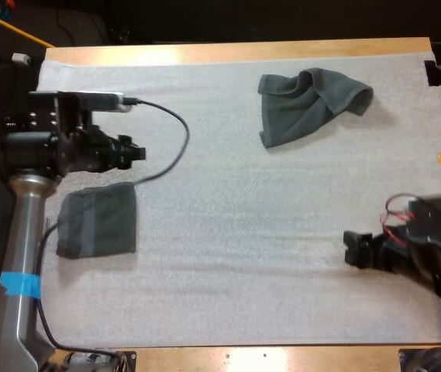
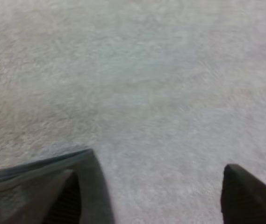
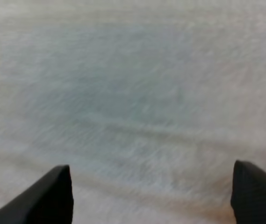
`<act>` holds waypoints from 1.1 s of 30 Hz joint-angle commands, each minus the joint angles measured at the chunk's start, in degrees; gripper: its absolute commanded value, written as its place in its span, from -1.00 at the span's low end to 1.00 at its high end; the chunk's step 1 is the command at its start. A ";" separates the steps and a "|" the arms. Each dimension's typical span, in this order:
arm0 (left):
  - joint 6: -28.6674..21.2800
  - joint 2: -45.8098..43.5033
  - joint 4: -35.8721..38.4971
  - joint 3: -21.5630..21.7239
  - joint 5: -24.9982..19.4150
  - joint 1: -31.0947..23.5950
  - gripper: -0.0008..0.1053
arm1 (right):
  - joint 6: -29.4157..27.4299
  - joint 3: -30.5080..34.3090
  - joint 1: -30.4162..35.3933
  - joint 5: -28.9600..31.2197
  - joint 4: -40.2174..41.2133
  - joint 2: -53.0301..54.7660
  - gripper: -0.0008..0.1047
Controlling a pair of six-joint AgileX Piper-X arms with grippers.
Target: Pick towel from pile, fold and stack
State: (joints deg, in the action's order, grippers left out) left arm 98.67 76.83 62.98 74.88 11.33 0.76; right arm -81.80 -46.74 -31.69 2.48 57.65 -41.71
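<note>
A crumpled dark grey-green towel lies at the far side of the white mat, right of centre. A folded towel rests flat near the mat's left edge. My left gripper hovers just beyond the folded towel's far edge and is open. In the left wrist view the gripper has its fingers wide apart, and one finger is over the folded towel's corner. My right gripper hovers high at the mat's right side. It is open over bare mat and holds nothing.
Wooden table edges frame the mat on the far and near sides. A broad bare stretch of mat lies between the two towels and the right gripper.
</note>
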 commanded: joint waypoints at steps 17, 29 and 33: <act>-4.77 -1.58 12.81 0.20 -5.16 2.73 0.15 | -13.57 -0.33 34.71 -10.85 -2.85 -3.39 0.31; -4.77 -12.67 11.76 -5.52 -5.51 2.73 0.15 | -17.79 -0.40 36.26 -10.05 0.73 1.63 0.31; -4.77 -20.07 10.32 -10.79 -5.51 2.73 0.15 | -20.46 -0.40 36.15 -10.05 3.88 4.90 0.31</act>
State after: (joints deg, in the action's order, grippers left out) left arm 94.00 57.64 73.54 64.36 6.47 3.33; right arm -101.02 -46.74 4.36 -7.45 60.84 -37.68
